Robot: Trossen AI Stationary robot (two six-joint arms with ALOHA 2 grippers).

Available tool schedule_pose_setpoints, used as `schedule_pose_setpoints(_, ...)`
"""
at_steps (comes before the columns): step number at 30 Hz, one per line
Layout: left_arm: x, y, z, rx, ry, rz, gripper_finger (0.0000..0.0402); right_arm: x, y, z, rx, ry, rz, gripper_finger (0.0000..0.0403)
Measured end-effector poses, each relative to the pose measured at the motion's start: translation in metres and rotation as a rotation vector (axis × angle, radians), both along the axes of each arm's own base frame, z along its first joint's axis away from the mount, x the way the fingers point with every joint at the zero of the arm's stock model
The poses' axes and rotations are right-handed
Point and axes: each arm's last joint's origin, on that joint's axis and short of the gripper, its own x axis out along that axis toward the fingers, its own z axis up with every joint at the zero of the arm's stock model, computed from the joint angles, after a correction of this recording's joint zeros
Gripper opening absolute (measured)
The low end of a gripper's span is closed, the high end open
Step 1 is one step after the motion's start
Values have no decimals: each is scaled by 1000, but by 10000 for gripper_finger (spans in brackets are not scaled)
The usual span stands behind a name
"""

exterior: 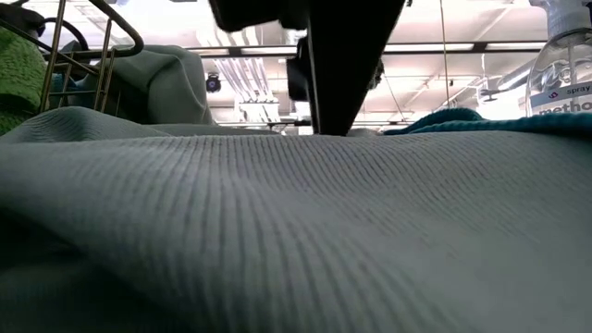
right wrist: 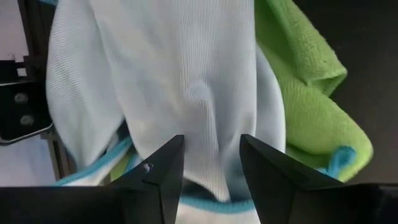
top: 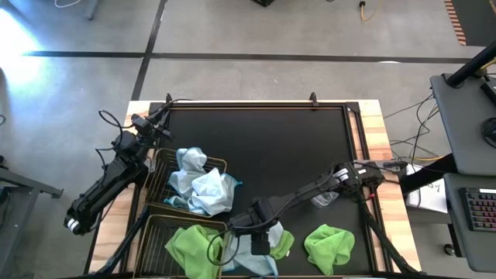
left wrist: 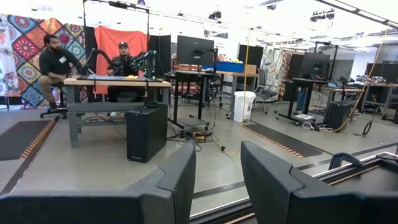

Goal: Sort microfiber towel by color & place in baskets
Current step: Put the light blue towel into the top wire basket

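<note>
Below, the black table (top: 294,155) is seen with both arms over it. Two wire baskets (top: 159,186) are placed at its left side: pale blue towels (top: 203,187) are piled in the farther one, and green towels (top: 188,246) are held in the nearer one (top: 155,232). The right gripper (top: 260,246) is lowered just beside the nearer basket, and its fingers (right wrist: 163,171) are kept partly open around a raised fold of a pale blue towel (right wrist: 180,81); nothing is clamped. A green towel (right wrist: 298,93) is partly covered by this cloth. Another green towel (top: 329,244) is found well apart from this gripper, and a clear spray bottle (exterior: 560,65) is seen farther off. The left gripper (left wrist: 217,180) is held beside the farther basket, open and empty, pointed at the room.
</note>
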Motion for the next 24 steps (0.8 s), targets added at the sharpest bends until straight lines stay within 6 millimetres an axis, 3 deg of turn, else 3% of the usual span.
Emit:
schedule_pose_setpoints(7, 0, 0, 0, 0, 0, 0, 113, 0, -1, -16, -1, 3, 1, 148)
schedule_pose_setpoints(13, 0, 0, 0, 0, 0, 0, 113, 0, -1, -18, 1, 4, -5, 140)
schedule_pose_setpoints(24, 0, 0, 0, 0, 0, 0, 113, 5, 1, -1, 32, -42, 5, 15)
